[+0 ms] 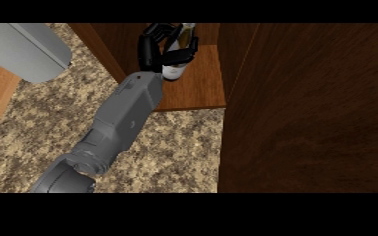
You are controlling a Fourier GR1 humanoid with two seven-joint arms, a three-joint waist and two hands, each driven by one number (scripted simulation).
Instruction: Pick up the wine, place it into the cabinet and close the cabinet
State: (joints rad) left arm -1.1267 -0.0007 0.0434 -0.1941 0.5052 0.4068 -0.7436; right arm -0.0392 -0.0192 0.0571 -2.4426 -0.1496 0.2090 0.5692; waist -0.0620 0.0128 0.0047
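Note:
The wine bottle (173, 71), dark with a pale label, stands on the wooden shelf (201, 87) inside the open cabinet, near its left wall. My left hand (153, 47) is shut on the bottle: fingers curl round its left and far side, and the thumb crosses its front. Most of the bottle's upper part is hidden by the hand. The grey forearm runs down from the hand to the lower left of the view. My right hand does not show.
The cabinet's open door (303, 105) is a tall dark wood panel filling the right side. Speckled stone counter (184, 145) lies below the shelf. A large rounded grey body (29, 50) sits at the upper left.

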